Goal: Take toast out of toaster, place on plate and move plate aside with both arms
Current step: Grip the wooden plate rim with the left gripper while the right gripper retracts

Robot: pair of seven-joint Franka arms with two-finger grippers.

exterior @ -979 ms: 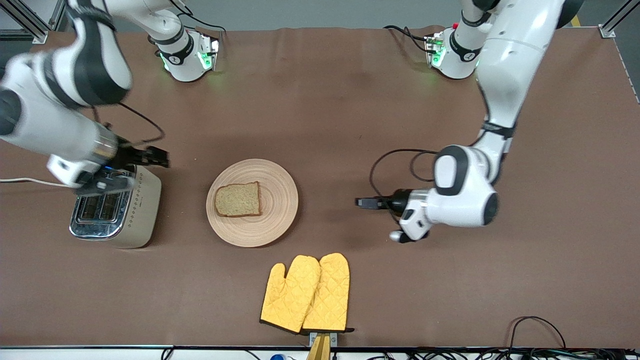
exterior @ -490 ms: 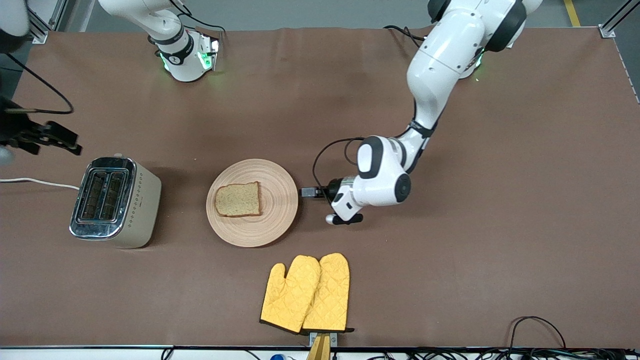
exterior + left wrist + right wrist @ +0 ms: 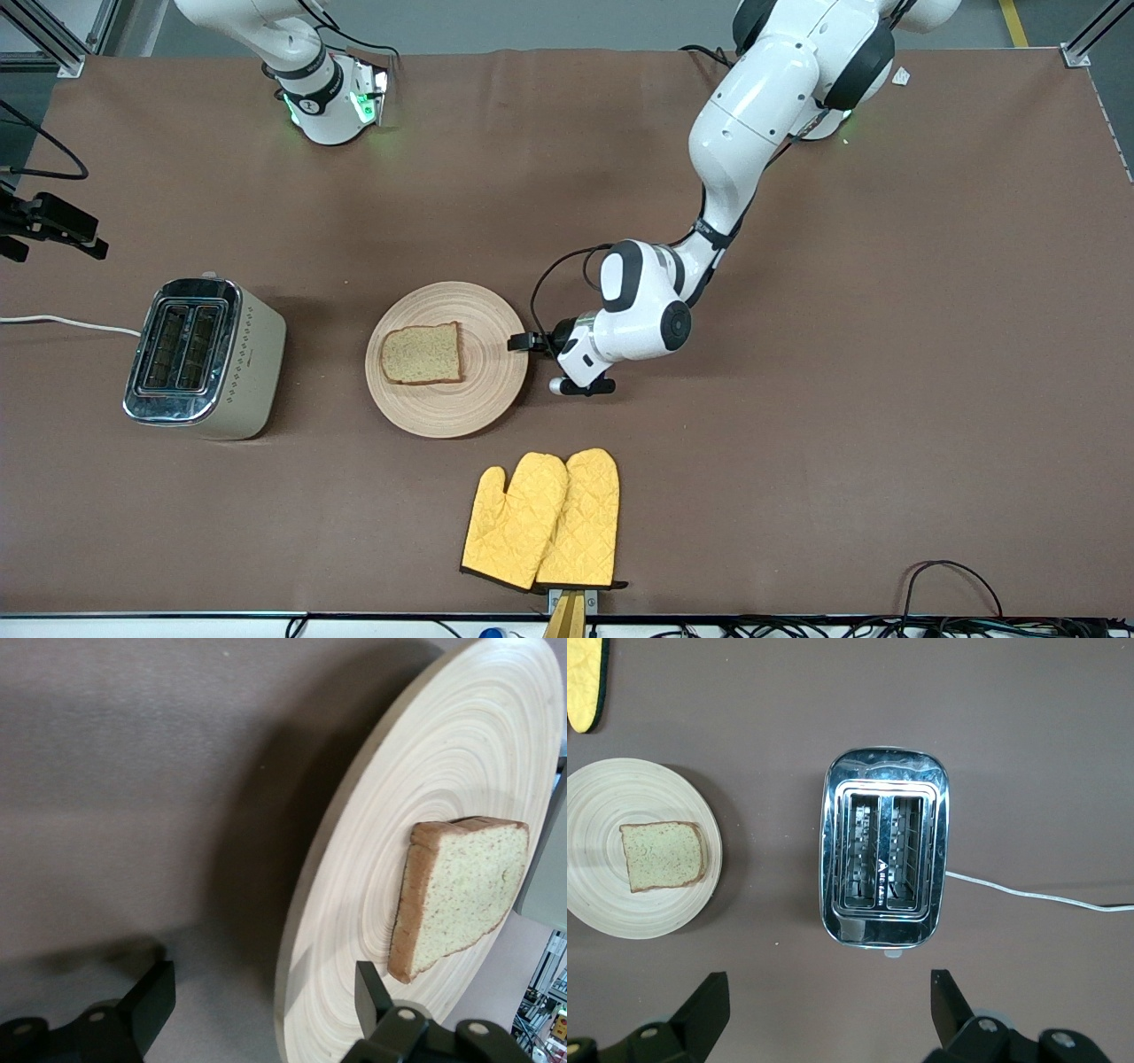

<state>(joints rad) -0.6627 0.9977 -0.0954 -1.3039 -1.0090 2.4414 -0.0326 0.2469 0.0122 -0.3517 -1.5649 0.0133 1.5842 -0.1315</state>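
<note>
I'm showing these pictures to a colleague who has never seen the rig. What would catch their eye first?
Probably the toast lying on the round wooden plate at mid-table, with the left gripper open at the plate's rim, one finger on each side of it. Next, the bright yellow oven mitts nearer the camera and the shiny toaster toward the right arm's end, the open right gripper above it.

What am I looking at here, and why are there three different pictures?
Two white robot arms work at a brown table. One picture looks down from a high camera; the other two come from cameras on each arm's wrist. On the table are a toaster, yellow oven mitts, and a wooden plate with the toast on it. The left gripper is at the plate's rim, open, straddling the edge. The right gripper hangs open above the table near the toaster. Neither holds anything.
</note>
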